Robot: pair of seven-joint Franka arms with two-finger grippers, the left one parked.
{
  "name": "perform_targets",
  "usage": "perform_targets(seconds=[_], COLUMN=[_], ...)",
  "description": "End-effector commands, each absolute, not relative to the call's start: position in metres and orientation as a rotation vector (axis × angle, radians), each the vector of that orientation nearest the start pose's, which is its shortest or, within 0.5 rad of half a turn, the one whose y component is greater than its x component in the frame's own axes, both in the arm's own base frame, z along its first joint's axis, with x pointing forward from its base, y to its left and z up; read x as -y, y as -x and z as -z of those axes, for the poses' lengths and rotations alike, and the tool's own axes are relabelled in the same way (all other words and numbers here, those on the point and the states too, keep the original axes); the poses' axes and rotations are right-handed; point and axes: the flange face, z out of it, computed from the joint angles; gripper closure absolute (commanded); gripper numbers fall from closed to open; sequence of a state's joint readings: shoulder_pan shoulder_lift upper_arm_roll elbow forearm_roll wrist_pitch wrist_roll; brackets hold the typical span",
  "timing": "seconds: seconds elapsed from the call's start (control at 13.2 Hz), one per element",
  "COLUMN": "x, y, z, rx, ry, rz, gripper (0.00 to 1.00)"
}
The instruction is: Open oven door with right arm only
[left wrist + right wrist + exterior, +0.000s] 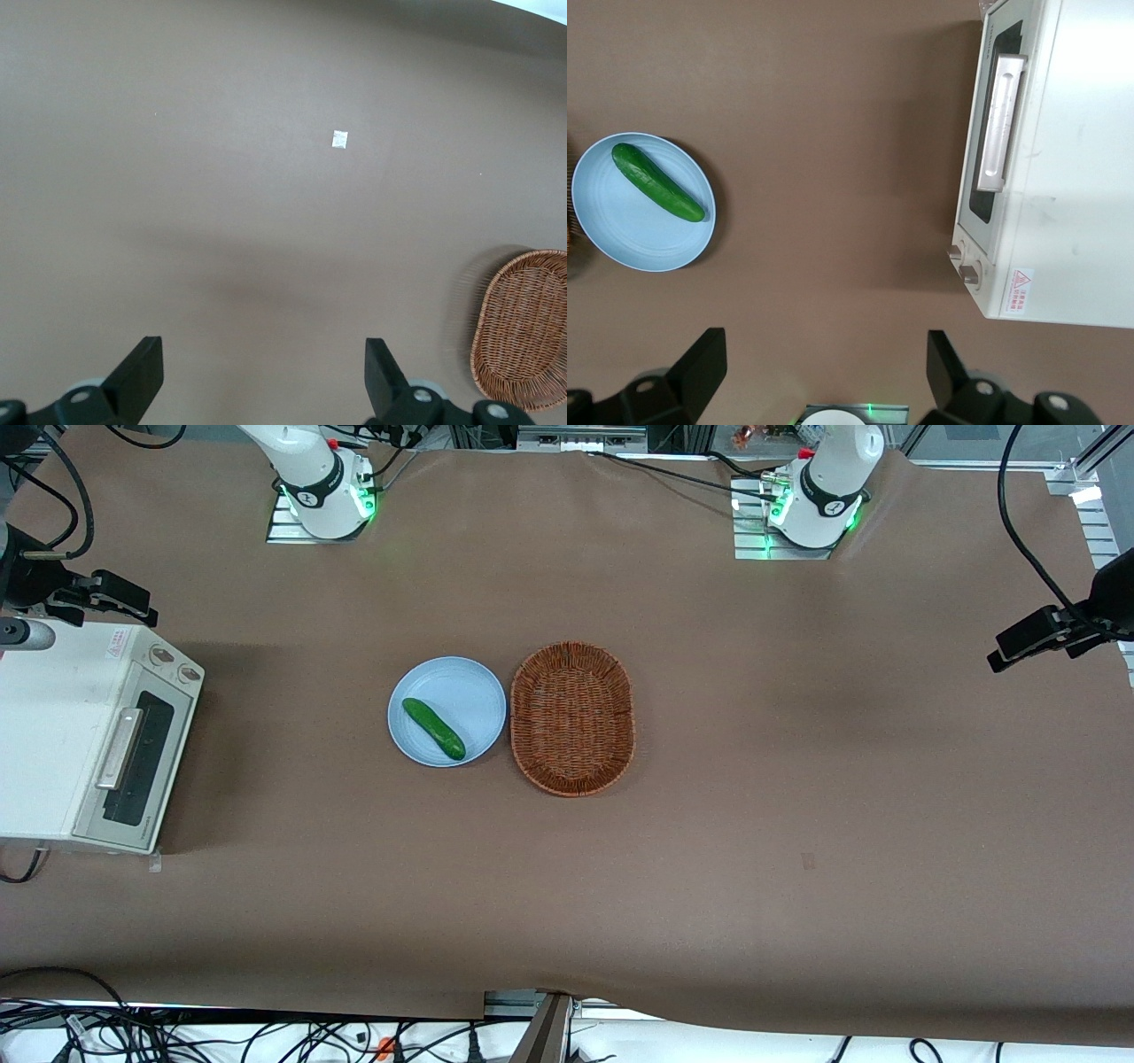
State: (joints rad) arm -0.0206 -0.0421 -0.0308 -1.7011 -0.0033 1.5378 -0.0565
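The cream-white toaster oven [53, 726] stands at the working arm's end of the table. Its oven door [146, 766] is shut, with a dark glass window and a silver bar handle [119, 749]. The door [983, 190] and handle [1001, 124] also show in the right wrist view, with two knobs [964, 264] beside them. My right gripper [133, 602] is open and empty. It hangs high above the table, just farther from the front camera than the oven's knob end. In its own view the gripper [824, 350] holds nothing between its fingers.
A light blue plate [461, 686] holding a green cucumber [433, 728] lies mid-table, with a brown wicker basket [573, 717] beside it. Plate [620, 235] and cucumber [657, 181] show in the right wrist view. The working arm's base [323, 487] stands farther from the camera.
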Motion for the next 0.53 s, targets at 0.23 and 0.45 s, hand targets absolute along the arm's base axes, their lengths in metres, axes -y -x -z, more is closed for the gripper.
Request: perform_targets(seconds=[0.23,0.45], x=[0.011,0.000], y=[-0.530,-0.533], z=[-0.591,-0.577], rx=[0.034,0.099], ry=[3.131,3.188], rz=[-0.192,-0.274], gripper=[0.00,0.00])
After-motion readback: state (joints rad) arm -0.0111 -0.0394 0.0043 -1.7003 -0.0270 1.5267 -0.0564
